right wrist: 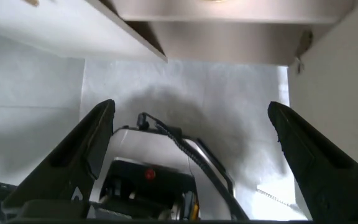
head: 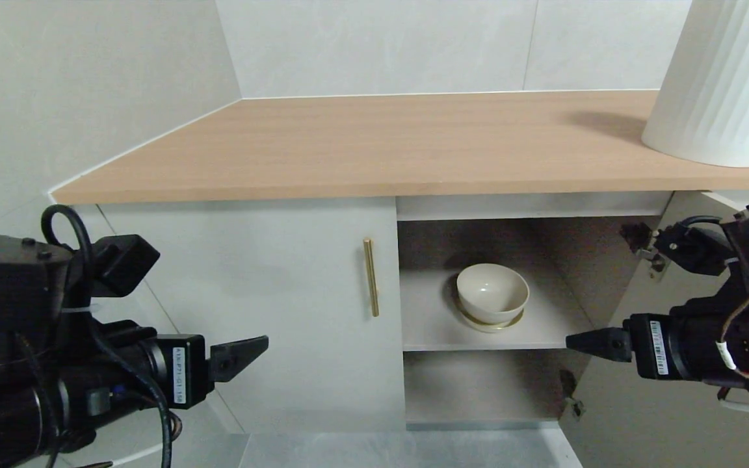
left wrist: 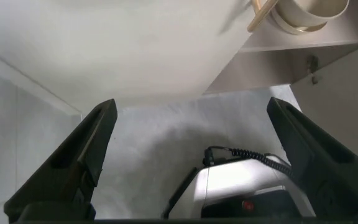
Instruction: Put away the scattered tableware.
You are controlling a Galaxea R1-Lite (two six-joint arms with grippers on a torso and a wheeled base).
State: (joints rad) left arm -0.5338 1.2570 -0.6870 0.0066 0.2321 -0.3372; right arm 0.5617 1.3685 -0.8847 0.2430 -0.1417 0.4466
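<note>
Bowl (head: 493, 294) on cabinet shelf (head: 428, 325) lies apart from spread left gripper (head: 244, 354) and spread right gripper (head: 586, 341).

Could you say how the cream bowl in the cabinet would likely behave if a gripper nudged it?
The bowl looks glazed, so it is probably stiff, slippery and breakable. It sits on a small plate, so a nudge may well rock or slide it.
</note>
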